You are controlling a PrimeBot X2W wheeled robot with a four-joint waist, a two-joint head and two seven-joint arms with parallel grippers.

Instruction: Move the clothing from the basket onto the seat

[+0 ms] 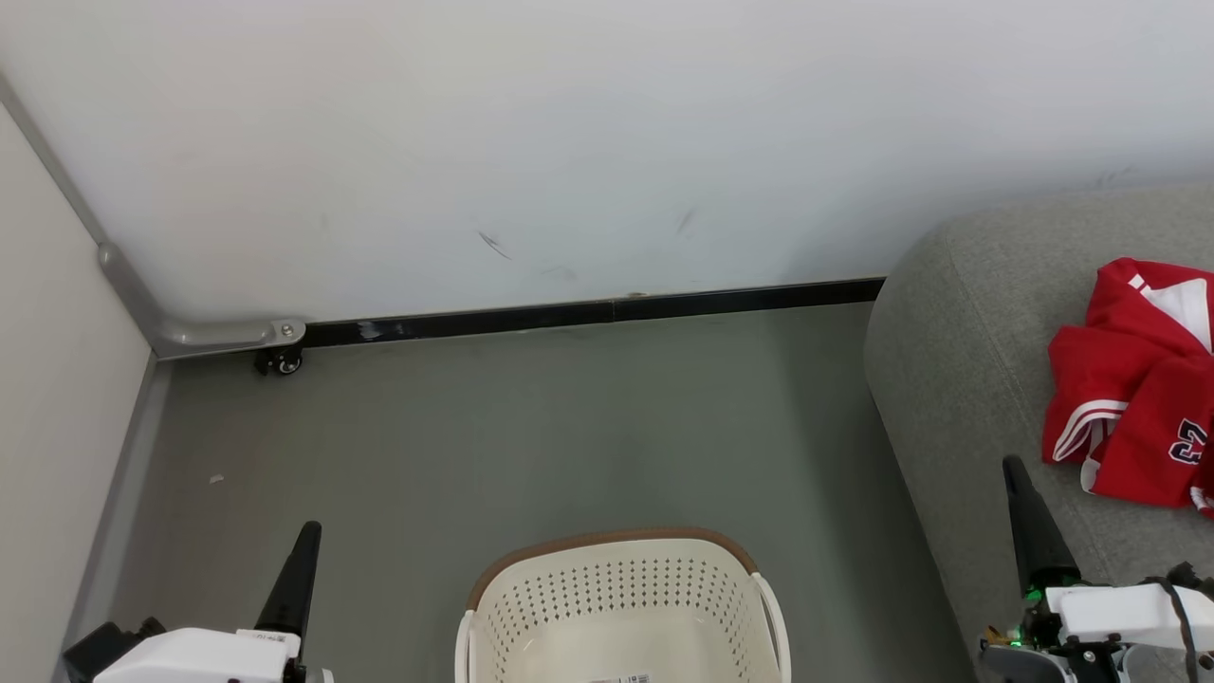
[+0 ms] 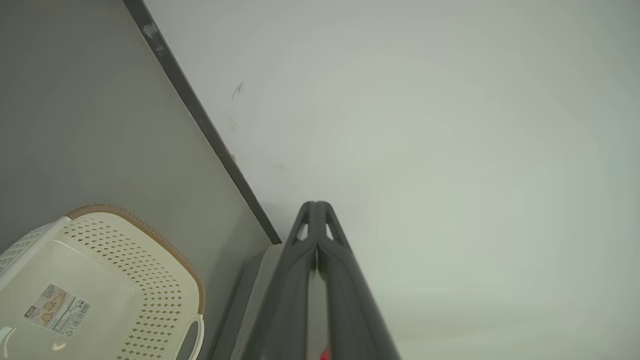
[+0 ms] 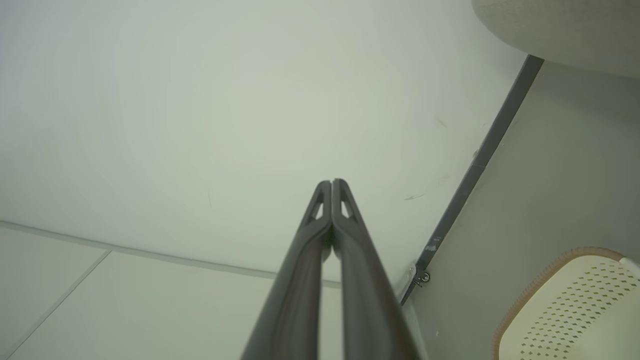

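Head view: the red clothing [image 1: 1133, 379] sits piled on the grey seat [image 1: 958, 379], and the basket [image 1: 616, 588] looks empty, so probably job done. Left wrist view: left gripper [image 2: 316, 215] pinched together, nothing held. Right wrist view: right gripper [image 3: 331, 192] likewise closed and empty, I'd guess because there's nothing left to carry.

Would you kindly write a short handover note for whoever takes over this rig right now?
Left claw: shut, empty, raised beside the laundry basket.
Right claw: shut, empty, over the edge of the grey sofa.
Red jersey clothing: heaped on the sofa seat, partly cut off by the head view's right edge.
Basket: on the floor between the two claws; its visible inside holds no clothing.
Done: the transfer looks complete.
Left: probably only a check of the basket's near part, which is out of frame.
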